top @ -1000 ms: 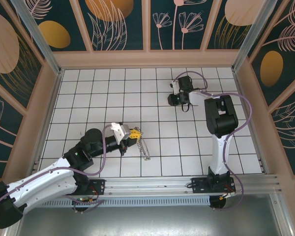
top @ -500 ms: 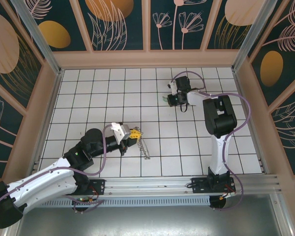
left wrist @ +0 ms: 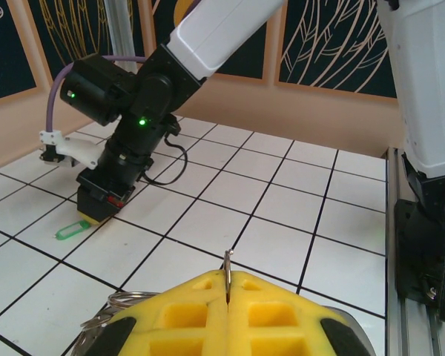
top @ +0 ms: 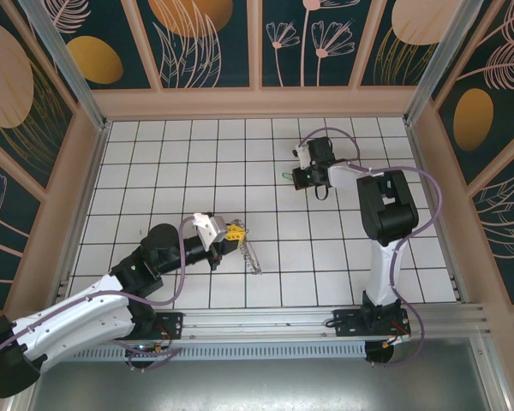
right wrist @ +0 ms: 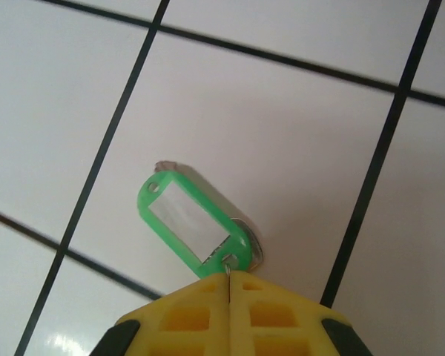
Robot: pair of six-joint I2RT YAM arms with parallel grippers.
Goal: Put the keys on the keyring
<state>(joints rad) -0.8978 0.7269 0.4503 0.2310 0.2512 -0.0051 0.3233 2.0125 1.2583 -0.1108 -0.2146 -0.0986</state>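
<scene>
The greatest risk is judged to lie in the long carry ahead: the green key (right wrist: 196,222) is held by the right gripper (right wrist: 230,285) well apart from the keyring (top: 250,257), beyond it toward the far wall and to its right. That gripper is seen clenched on only the very end of the key's tag, where a thin wire is nipped between the yellow fingertips, so the tag could be swung or twisted out if it is moved briskly. The keyring is pinched by the left gripper (top: 232,230), whose fingertips are closed on a thin edge of the ring, while its loose bumpy length is left hanging in the air. The ring could be turned in that narrow hold when the key is pressed against it, and the opening missed. A snag of the hanging length is judged a lesser danger. Around the keyring, walls (top: 206,43) of dark panels printed with pale and gold plants are set in wooden frames. Beneath it lies a glossy white tiled table (top: 197,154) with black lines, on which a dropped key would likely slide. Nearer than the keyring, an aluminium rail (top: 283,321) is fixed.
</scene>
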